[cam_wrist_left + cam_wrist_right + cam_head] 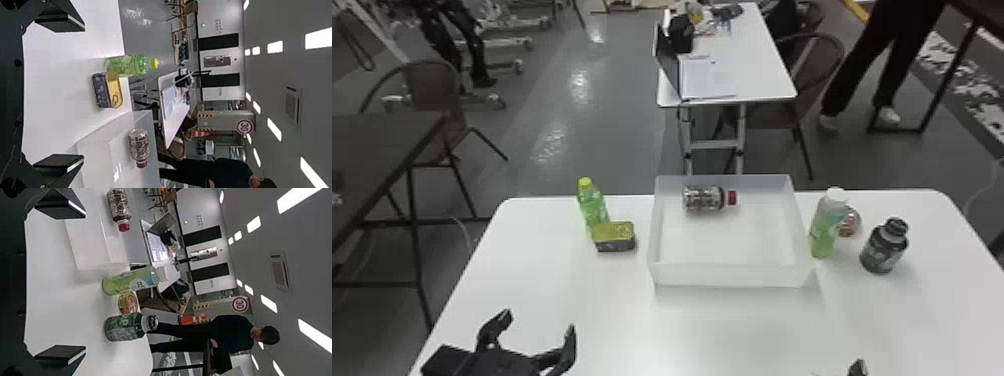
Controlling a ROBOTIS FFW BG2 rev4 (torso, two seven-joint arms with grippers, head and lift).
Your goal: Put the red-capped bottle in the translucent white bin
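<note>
Placement looks done: red-capped bottle (pixel 702 198) is lying on its side inside the translucent white bin (pixel 730 275), toward the far wall, cap pointing to the robot's right. Left gripper (pixel 538 320) and right gripper (pixel 84 281) are both spread wide with nothing between the fingers, bottle's free of both. I'd call the task complete, nothing left but maybe clearing the arms

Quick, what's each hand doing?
Left hand: open, empty, above the table's near left.
Right hand: open, empty.
</note>
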